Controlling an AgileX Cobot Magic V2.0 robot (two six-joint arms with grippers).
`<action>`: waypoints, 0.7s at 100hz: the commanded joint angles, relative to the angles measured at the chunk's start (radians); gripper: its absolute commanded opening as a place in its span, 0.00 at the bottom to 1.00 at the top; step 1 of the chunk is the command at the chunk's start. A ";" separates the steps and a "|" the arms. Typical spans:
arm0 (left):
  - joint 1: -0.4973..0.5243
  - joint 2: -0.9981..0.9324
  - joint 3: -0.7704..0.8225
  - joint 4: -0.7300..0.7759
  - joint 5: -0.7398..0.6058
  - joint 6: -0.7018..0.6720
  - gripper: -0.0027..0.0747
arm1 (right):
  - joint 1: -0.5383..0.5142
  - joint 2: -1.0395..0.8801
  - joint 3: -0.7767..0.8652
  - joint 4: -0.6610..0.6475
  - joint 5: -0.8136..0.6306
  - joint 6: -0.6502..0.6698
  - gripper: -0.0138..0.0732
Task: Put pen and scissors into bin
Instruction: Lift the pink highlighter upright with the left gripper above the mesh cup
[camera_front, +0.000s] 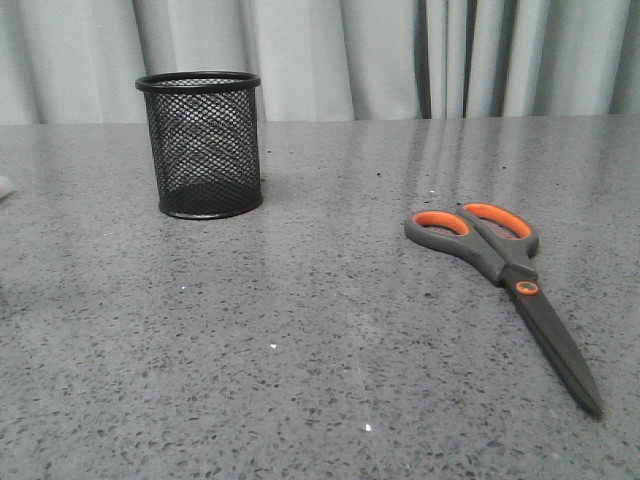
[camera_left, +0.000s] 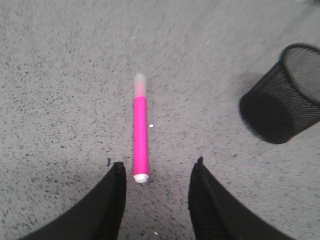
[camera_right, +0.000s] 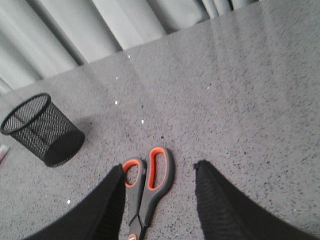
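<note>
Grey speckled stone tabletop (camera_front: 300, 350), backed by pale pleated curtains (camera_front: 350, 50).

Item 1: the bin (camera_front: 200, 143), black wire-mesh cup with rolled rim and solid base. Stood upright on the tabletop toward the robot's left and far side in the front view. Nothing was seen through the mesh.

Item 2: the scissors (camera_front: 510, 275), grey handles lined in orange, orange pivot screw, dark blades. Lay flat on the tabletop to the robot's right, blades shut, handles toward the far side and tip toward the camera. Well apart from the bin.

Item 3: the pen (camera_left: 140, 135), bright magenta barrel, paler translucent end, white tip at the other end. Lay flat on the tabletop, shown whole only in the left wrist view, well apart from the bin.

Item 4: left pincer (camera_left: 156, 172). Stood open, with the two dark fingers (camera_left: 110, 200) well above the tabletop and the pen. No contact with the pen was evident.

Item 5: right pincer (camera_right: 160, 172). Stood open, its fingers (camera_right: 220, 200) well above the tabletop and the scissors. The handle loops lay well below the fingertips, untouched.
</note>
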 joint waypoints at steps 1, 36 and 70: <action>-0.001 0.138 -0.126 0.016 0.023 0.000 0.39 | 0.012 0.030 -0.039 0.001 -0.067 -0.011 0.51; -0.027 0.546 -0.328 -0.008 0.097 0.018 0.39 | 0.014 0.035 -0.039 0.001 -0.048 -0.012 0.51; -0.041 0.709 -0.340 0.027 0.096 0.018 0.39 | 0.014 0.035 -0.039 0.001 -0.038 -0.012 0.51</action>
